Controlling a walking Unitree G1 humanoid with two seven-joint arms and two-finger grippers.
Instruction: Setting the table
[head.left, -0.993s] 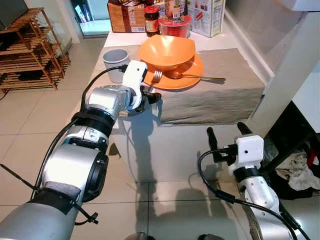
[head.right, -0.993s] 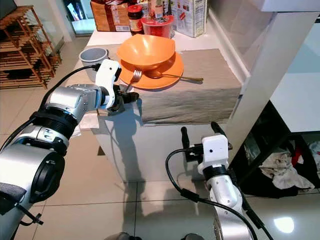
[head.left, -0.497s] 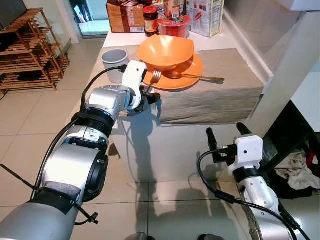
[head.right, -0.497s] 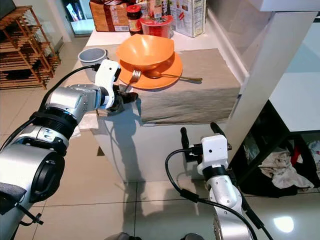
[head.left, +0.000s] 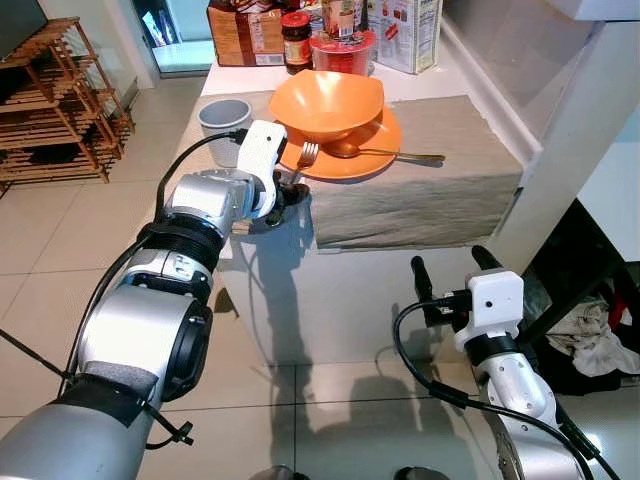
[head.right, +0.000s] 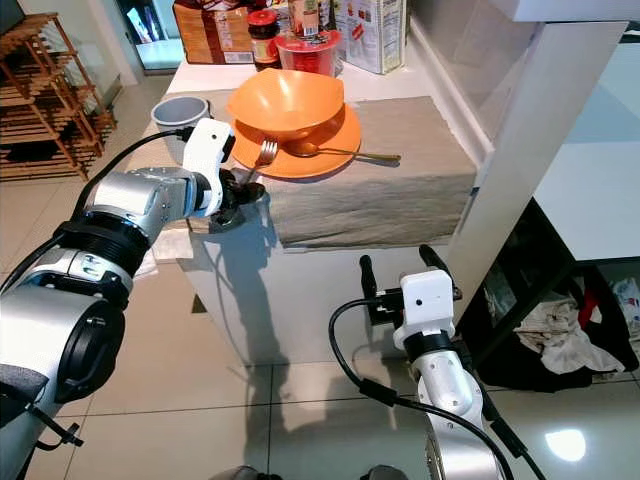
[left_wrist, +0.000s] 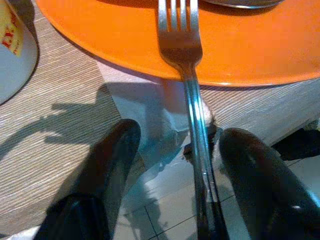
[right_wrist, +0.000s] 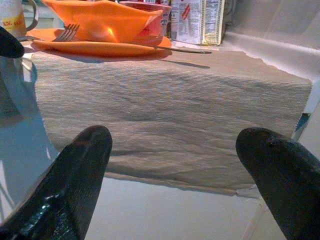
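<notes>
Fork handle lost behind gripper, pantry goods cut off at frame's edge

The fork shows its tines on the orange plate, but its handle end disappears inside the left gripper. At the far end, the boxes and jars are cropped; their labels are too small to read.

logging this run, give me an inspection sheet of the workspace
surface: white counter with a beige cloth hanging over its front edge
job's things: orange bowl on orange plate; spoon and fork lean on the plate
clutter: grey mug, jar, red tub, boxes at the back
end effectors: left end effector open around the fork handle; right end effector open, low before the counter
cables: black cable along the left arm
surroundings: wooden rack, tiled floor
</notes>
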